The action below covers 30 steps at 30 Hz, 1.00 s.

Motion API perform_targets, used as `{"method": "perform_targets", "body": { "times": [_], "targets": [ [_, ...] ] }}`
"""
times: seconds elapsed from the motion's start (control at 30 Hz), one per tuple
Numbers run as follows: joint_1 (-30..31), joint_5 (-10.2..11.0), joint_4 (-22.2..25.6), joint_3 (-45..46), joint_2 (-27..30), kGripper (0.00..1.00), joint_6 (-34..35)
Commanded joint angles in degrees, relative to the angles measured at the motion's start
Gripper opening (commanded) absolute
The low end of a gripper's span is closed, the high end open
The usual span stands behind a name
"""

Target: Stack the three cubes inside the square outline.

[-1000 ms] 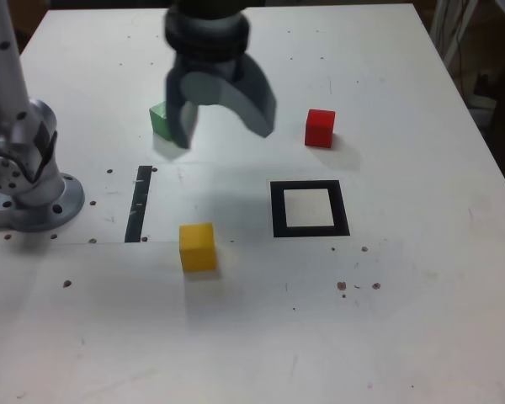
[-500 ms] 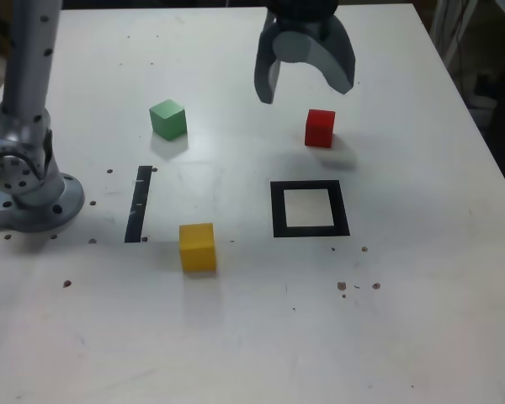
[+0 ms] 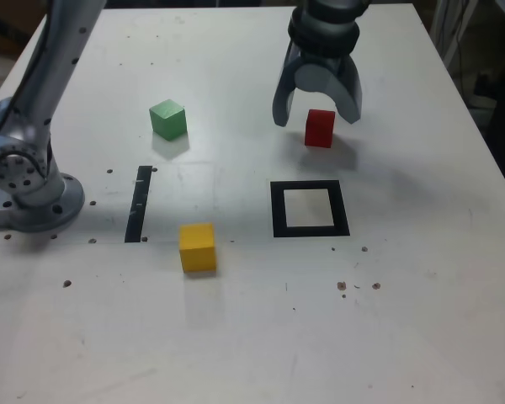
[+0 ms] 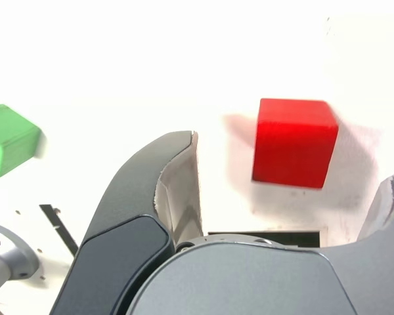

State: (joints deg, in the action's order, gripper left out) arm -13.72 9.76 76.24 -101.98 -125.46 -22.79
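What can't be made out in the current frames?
- Yellow cube: not in the wrist view, outside its frame.
- Square outline: mostly hidden in the wrist view, behind the gripper.
- Green cube: cut off by the wrist view's edge.
- Upper arm: cut off by the exterior view's top edge.
- Fingertip height above the table: neither view settles it.

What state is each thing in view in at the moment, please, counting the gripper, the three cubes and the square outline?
Gripper: open, holding nothing, near the red cube.
Red cube: on the table, not gripped, outside the outline.
Yellow cube: on the table, unstacked.
Green cube: on the table, unstacked.
Square outline: flat, no cube inside.
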Motion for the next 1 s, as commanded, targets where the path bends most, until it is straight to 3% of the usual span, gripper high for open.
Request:
{"method": "perform_targets", "body": {
  "times": [0.0, 0.27, 0.37, 0.6, 0.97],
  "targets": [
    [-0.2, 0.0, -0.6, 0.2, -1.2, 0.90, -0.2],
    [-0.6, 0.7, -2.3, 0.0, -3.5, 0.81, -0.3],
    [-0.9, 0.7, -2.6, 0.0, -3.6, 0.74, -0.6],
    [-1.0, -0.8, -2.7, -0.5, -4.1, 0.55, -1.3],
    [-1.7, -3.6, -3.5, -1.4, -4.5, 0.39, -2.1]
  ]
}}
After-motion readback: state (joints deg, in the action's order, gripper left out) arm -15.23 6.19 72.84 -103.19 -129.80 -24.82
